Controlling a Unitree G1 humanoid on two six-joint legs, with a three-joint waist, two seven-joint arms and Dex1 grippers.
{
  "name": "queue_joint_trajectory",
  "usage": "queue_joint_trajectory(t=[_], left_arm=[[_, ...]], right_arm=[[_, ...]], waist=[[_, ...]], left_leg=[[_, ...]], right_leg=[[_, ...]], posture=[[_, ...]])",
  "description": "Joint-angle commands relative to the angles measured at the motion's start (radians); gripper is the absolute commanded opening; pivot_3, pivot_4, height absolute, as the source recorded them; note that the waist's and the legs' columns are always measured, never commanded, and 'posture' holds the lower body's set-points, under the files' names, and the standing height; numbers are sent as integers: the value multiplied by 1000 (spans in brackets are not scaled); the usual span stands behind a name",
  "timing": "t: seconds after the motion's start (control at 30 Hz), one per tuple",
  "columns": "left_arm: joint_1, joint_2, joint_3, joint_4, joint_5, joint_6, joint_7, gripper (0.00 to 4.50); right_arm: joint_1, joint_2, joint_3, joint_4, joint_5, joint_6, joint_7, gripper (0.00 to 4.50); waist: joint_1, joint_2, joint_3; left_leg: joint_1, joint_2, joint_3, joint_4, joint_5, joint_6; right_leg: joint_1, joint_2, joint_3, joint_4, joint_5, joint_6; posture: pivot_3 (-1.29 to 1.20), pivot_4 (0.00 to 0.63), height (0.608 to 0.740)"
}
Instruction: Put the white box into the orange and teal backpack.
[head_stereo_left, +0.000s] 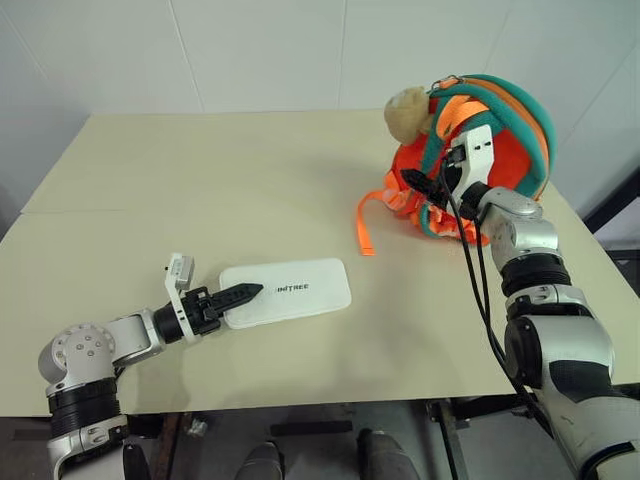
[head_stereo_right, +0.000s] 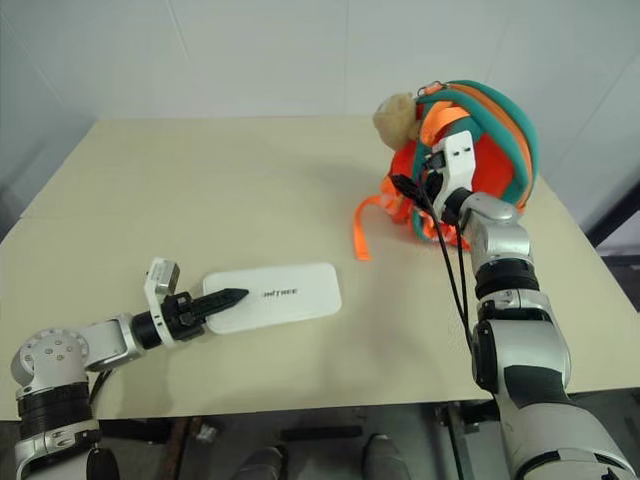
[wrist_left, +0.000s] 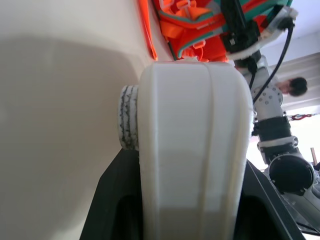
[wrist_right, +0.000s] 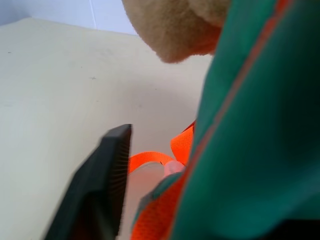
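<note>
1. White box (head_stereo_left: 287, 290): one is seen in the head views, held flat a little above the tabletop near the table's (head_stereo_left: 200, 180) front edge, its end clamped by the left gripper (head_stereo_left: 243, 293).
2. In the left wrist view, the box (wrist_left: 192, 150) is gripped between both black fingers (wrist_left: 107, 210).
3. In the right wrist view, one orange and teal backpack (wrist_right: 260, 130) is seen pressed against the right gripper (head_stereo_left: 425, 183); its opening cannot be told.

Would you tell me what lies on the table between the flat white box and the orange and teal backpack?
Bare beige tabletop separates the white box from the backpack, apart from its loose orange strap; both eye views show this.
</note>
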Motion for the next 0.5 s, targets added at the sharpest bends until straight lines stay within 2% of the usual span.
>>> queue_joint_trajectory(t=[0.03, 0.07, 0.17, 0.33, 0.5], left_arm=[[20, 41, 51, -32, -16, -23, 15, 1294], [26, 50, 51, -35, -15, -25, 14, 1294], [45, 84, 94, -30, -28, -39, 11, 1294], [102, 171, 127, -19, -16, -68, -11, 1294], [170, 243, 143, -24, 5, -147, -55, 1294]], right_arm=[[-1, 12, -18, -134, 100, 38, 211, 1230], [7, 14, -19, -169, 120, 58, 245, 960], [75, 10, -12, -451, 287, 302, 373, 12], [200, -40, 17, -903, 569, 727, 403, 12], [311, -144, 21, -1105, 763, 991, 421, 12]], waist=[[-9, 0, 0], [-15, 0, 0], [-22, 0, 0], [-25, 1, 0], [-15, 0, 0]], left_leg=[[0, 0, 0, -1, 0, -1], [0, 0, 0, -1, 0, -1], [0, 1, 0, -2, 0, -1], [0, 1, -1, -5, 0, -1], [1, 1, -1, -5, 0, -1]], right_leg=[[0, 0, 0, 0, 0, 0], [-1, 0, 0, 1, 0, 0], [-1, 0, 0, 2, -1, 1], [-4, 0, 0, 5, -4, 0], [-4, 0, 0, 5, -5, -2]], posture=[[0, 150, 740], [0, 150, 740], [0, 150, 740], [0, 150, 740], [0, 150, 740]])
